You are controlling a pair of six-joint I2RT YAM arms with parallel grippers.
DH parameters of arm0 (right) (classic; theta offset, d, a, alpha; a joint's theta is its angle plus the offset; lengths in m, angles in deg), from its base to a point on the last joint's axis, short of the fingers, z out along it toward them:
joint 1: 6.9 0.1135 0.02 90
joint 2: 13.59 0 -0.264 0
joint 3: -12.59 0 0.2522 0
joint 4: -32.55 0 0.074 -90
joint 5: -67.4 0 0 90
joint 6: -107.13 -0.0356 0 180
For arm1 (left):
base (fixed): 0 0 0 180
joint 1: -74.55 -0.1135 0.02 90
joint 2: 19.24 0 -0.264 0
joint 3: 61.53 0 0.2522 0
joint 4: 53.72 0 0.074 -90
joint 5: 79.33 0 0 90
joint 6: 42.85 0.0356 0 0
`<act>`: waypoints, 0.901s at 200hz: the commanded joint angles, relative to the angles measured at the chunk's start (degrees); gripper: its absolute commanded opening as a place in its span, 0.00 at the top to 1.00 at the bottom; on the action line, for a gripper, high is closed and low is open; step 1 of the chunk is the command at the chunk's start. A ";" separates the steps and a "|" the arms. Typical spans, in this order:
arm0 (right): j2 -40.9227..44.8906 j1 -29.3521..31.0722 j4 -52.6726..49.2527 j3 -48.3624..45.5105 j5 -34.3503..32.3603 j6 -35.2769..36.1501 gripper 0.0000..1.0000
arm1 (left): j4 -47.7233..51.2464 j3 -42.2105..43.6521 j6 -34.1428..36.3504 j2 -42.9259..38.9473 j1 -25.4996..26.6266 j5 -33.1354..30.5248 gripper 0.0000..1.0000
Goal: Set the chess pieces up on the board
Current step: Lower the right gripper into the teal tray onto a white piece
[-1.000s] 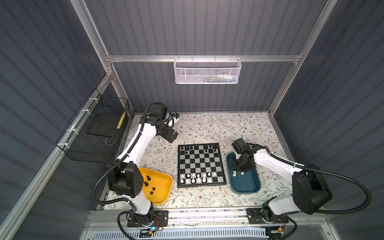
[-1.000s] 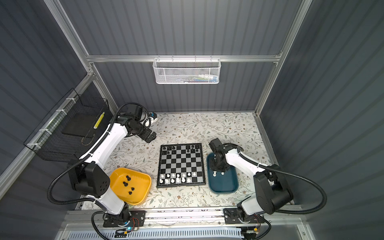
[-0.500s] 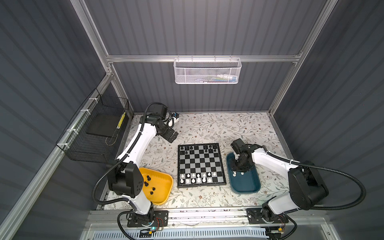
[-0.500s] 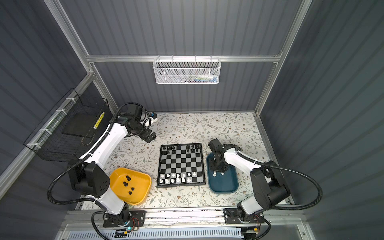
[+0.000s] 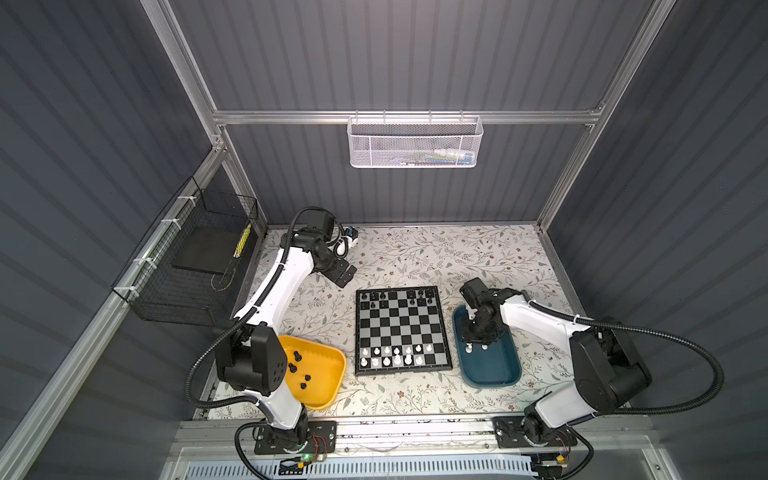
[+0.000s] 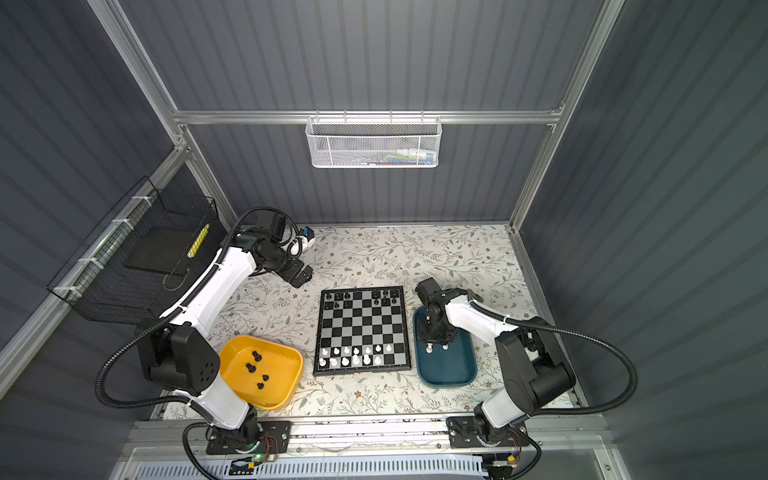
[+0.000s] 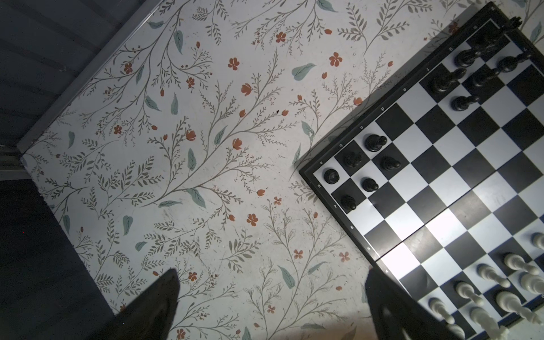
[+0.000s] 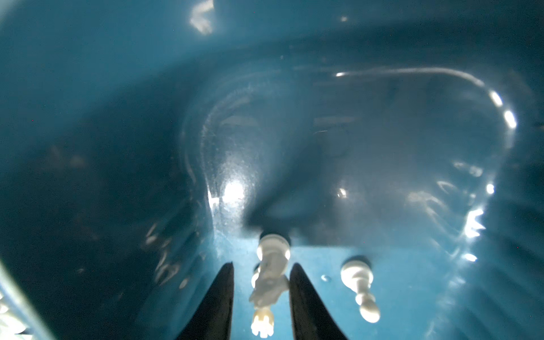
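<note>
Right gripper jaws narrowly apart astride a white piece, lower centre, ungripped; uneven closing could tip it. Left gripper gapes empty.

Left arm: rises from its base at the near left, white link stretched toward the far left, wrist bent back toward the middle
Left claw: raised above the surface at the far left, tilted down and rightward; jaws spread wide
Left fingers: two dark tips well apart in the left wrist view
Right arm: base at the near right, white link reaching leftward, wrist folded steeply down
Right claw: low, pointing almost straight down, right of the middle; jaws narrowly parted
Right fingers: two dark tips near each other, a clear gap between them
</note>
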 commanded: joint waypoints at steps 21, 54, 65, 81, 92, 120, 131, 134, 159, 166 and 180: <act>-0.84 -0.17 -0.21 0.70 -0.63 0.82 0.68 | 0.86 0.16 0.05 0.13 0.33 0.25 0.01; -0.66 -0.23 -0.44 0.96 -1.24 0.98 0.69 | 0.86 0.31 0.08 0.10 0.33 0.23 0.01; -0.70 -0.16 -0.44 1.09 -1.36 1.04 0.70 | 0.81 0.37 0.12 0.10 0.36 0.23 0.01; -0.91 -0.14 -0.31 1.20 -1.44 1.21 0.71 | 0.86 0.40 0.10 0.10 0.33 0.23 0.00; -1.01 -0.18 -0.33 1.30 -1.45 1.31 0.71 | 0.86 0.48 0.08 0.02 0.33 0.23 0.00; -1.23 -0.12 -0.24 1.58 -1.51 1.39 0.73 | 0.77 0.58 0.05 -0.11 0.29 0.32 0.01; -1.25 -0.15 -0.22 1.58 -1.52 1.48 0.74 | 0.72 0.64 0.05 0.01 0.33 0.36 0.01; -1.27 -0.11 -0.19 1.65 -1.49 1.45 0.74 | 0.77 0.67 0.06 0.01 0.37 0.28 0.00; -1.27 -0.11 -0.17 1.64 -1.56 1.50 0.76 | 0.78 0.67 0.09 -0.08 0.32 0.32 0.00; -1.27 -0.15 -0.13 1.58 -1.55 1.56 0.76 | 0.73 0.75 0.06 -0.13 0.33 0.33 0.00; -1.36 -0.16 -0.13 1.66 -1.60 1.64 0.77 | 0.78 0.76 0.12 -0.12 0.34 0.30 0.00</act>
